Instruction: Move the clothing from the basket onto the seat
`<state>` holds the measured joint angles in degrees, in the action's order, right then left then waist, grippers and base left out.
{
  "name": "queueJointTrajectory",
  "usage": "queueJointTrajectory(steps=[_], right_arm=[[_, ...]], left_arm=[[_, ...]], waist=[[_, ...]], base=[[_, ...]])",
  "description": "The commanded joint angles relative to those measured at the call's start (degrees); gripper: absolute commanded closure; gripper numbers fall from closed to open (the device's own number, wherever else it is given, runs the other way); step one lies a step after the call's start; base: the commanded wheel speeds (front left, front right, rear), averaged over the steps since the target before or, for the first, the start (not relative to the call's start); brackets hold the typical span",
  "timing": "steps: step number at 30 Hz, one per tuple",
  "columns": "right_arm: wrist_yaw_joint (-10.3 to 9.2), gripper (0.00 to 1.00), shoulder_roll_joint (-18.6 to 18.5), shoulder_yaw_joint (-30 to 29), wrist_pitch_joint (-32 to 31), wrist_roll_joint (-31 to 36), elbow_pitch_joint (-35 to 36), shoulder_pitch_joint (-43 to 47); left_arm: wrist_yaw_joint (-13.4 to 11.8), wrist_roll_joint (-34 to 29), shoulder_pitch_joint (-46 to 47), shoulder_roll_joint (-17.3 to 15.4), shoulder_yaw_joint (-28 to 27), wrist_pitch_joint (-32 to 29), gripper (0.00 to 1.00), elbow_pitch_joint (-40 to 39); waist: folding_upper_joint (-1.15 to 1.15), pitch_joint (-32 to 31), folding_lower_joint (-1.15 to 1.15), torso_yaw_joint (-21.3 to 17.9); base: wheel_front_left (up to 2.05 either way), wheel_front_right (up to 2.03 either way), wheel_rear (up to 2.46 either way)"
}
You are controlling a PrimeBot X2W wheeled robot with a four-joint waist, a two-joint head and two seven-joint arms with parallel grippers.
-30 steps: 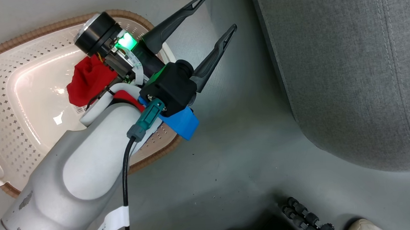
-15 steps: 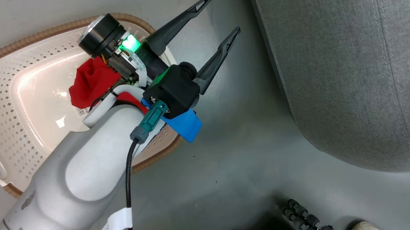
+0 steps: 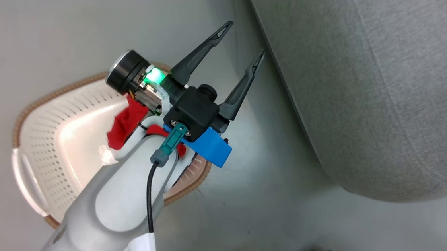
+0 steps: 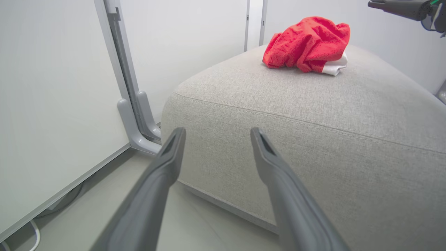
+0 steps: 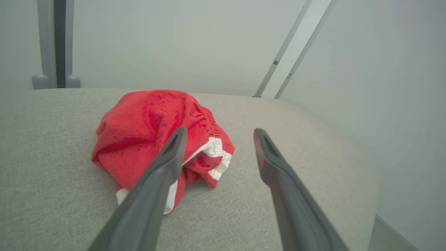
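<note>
A red garment [image 3: 125, 123] lies in the cream basket [image 3: 65, 88], partly hidden under my left forearm. My left gripper [image 3: 246, 38] is open and holds nothing, over the floor between the basket and the grey seat [image 3: 364, 90]. In the left wrist view the left gripper [image 4: 216, 131] faces the seat's side [image 4: 313, 115]. The red shorts [image 4: 306, 43] lie bunched on top, and a dark finger [image 4: 393, 6] of my right arm shows above them. In the right wrist view my right gripper [image 5: 220, 134] stands open just above the shorts [image 5: 156, 139], which rest on the seat [image 5: 52, 139].
Grey floor [image 3: 253, 203] runs between the basket and the seat. White wall panels and a grey post with a foot [image 4: 136, 115] stand close behind the seat's corner. A cable [image 4: 33, 233] lies at the wall's base.
The head camera has swung, so the basket sits lower and smaller and the seat fills more of the right. The left gripper stays open but has risen a little.
</note>
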<state>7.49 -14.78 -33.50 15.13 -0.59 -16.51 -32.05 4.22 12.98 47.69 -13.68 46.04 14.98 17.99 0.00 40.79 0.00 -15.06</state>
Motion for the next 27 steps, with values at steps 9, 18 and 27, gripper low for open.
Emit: queueJointTrajectory(steps=[9,18,27], right_arm=[[0.01,0.0,2.7,12.9,0.0,2.1,7.6,7.3],[0.0,0.0,2.7,25.2,0.0,0.8,9.6,9.7],[0.01,0.0,4.9,33.1,0.0,-1.1,9.1,12.4]], left_arm=[[-2.7,1.6,-9.3,2.5,-9.2,0.3,0.0,-2.2],[-4.3,0.5,-18.4,5.0,-22.1,0.2,0.0,-4.0],[-3.2,-1.6,-27.0,6.5,-33.3,0.2,0.0,-4.2]], waist=[[0.0,-15.0,0.0,4.9],[0.0,-23.1,0.0,10.6],[0.0,-29.6,0.0,14.9]], base=[[0.0,0.0,0.0],[0.0,0.0,0.0],[0.0,0.0,0.0]])
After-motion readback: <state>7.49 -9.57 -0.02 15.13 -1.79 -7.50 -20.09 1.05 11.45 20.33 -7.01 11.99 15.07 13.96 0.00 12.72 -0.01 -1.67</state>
